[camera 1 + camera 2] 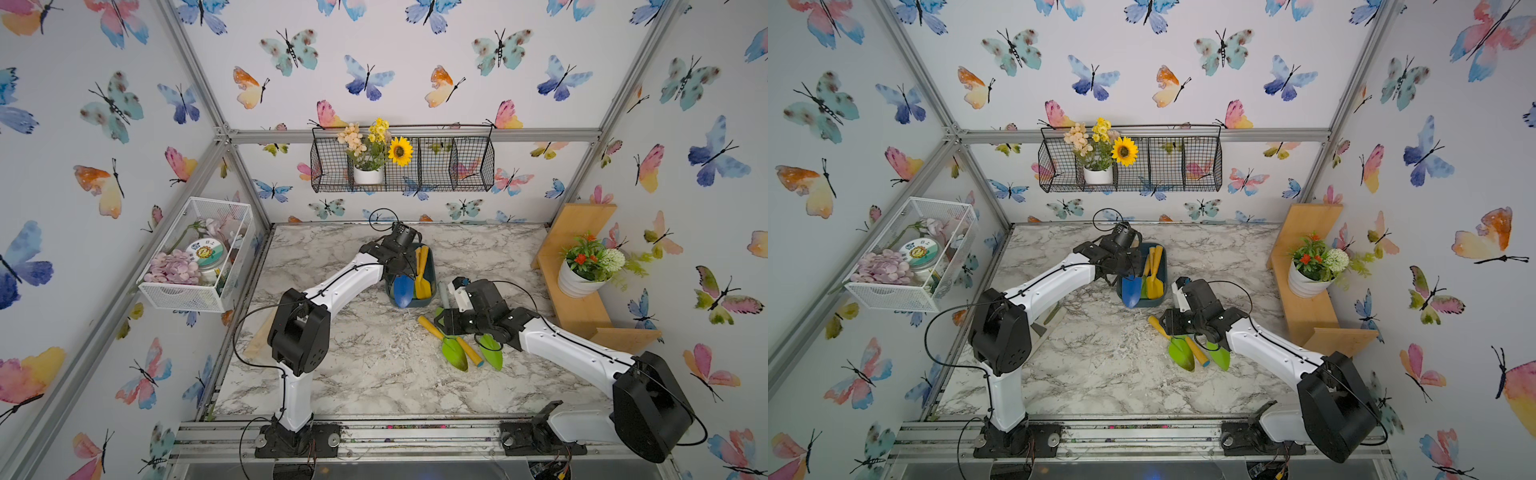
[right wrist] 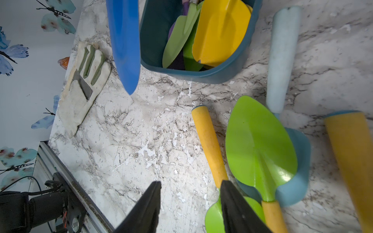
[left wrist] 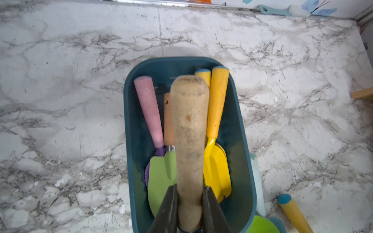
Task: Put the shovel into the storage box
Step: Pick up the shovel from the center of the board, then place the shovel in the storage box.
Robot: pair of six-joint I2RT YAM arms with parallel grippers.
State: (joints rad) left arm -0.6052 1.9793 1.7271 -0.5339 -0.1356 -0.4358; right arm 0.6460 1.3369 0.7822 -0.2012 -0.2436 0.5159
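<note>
Gripping one blue shovel (image 1: pixel 403 291), four loose shovels (image 1: pixel 454 358)

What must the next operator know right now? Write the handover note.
Left gripper: shut on the handle of the blue shovel, holding it over the box; the blade tip hangs past the box's near wall.
Right gripper: open, empty, above the loose shovels on the table.
Done: boxed shovels, yellow, green and purple, lie in the box.
Left: lower and release the blue shovel, then box the loose shovels.
</note>
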